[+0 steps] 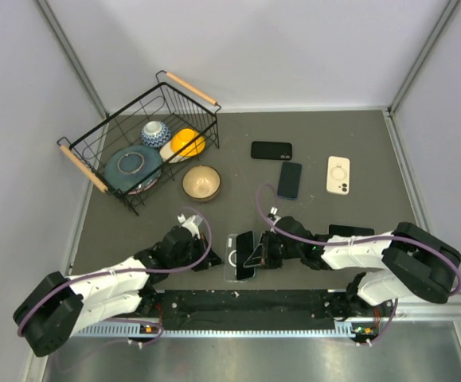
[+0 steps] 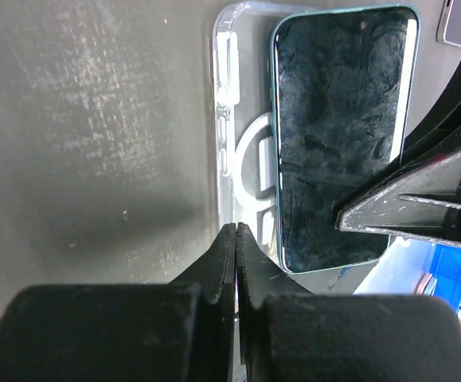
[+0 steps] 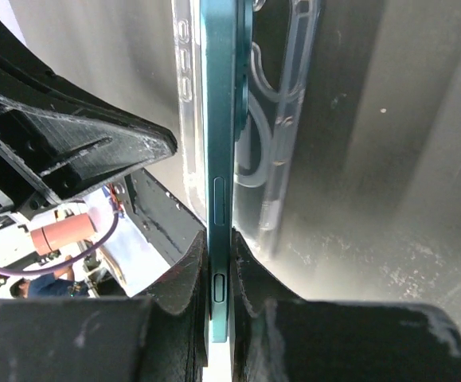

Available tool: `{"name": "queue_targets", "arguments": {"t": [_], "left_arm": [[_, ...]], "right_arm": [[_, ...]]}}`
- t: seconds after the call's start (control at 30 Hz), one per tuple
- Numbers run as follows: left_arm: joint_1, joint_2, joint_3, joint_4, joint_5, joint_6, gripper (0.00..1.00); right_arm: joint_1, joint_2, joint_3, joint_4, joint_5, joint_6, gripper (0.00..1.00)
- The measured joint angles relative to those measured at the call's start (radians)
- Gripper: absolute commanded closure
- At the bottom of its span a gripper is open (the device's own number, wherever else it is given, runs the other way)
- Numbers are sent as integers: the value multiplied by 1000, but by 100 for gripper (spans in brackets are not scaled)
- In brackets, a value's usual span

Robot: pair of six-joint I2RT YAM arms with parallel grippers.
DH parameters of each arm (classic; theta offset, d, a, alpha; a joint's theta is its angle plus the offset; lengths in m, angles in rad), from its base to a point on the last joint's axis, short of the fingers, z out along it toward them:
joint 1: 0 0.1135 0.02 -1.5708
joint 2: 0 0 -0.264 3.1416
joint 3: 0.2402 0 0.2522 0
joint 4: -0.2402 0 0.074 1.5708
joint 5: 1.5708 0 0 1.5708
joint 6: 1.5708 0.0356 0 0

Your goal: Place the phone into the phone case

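A teal phone (image 1: pixel 246 253) with a dark screen (image 2: pixel 337 135) is tilted over a clear phone case (image 1: pixel 232 259) on the grey table near the front edge. My right gripper (image 1: pixel 260 256) is shut on the phone's long edge (image 3: pixel 220 119), and its jaws (image 3: pixel 220 263) pinch it at the side buttons. The phone's far edge rests in the case (image 3: pixel 282 119). My left gripper (image 1: pixel 216 261) is shut, with its tips (image 2: pixel 236 231) on the near wall of the clear case (image 2: pixel 242 151).
A black wire basket (image 1: pixel 79 155) at the back left holds bowls and a plate. A tan bowl (image 1: pixel 201 182) stands beside it. A black phone (image 1: pixel 271 150), a blue phone (image 1: pixel 289 180), a white case (image 1: pixel 338 174) and a black case (image 1: pixel 351 231) lie to the right.
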Motion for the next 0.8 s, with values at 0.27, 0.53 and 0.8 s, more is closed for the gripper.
{"name": "queue_targets", "arguments": {"t": [0.27, 0.53, 0.8], "left_arm": [[-11, 0, -32, 18, 11, -11, 100], [-11, -29, -27, -24, -11, -4, 100], [-11, 2, -26, -8, -12, -5, 100]], "right_arm": [[-2, 53, 51, -7, -23, -19, 100], [-3, 139, 76, 69, -72, -38, 100], [-8, 219, 88, 174, -116, -29, 94]]}}
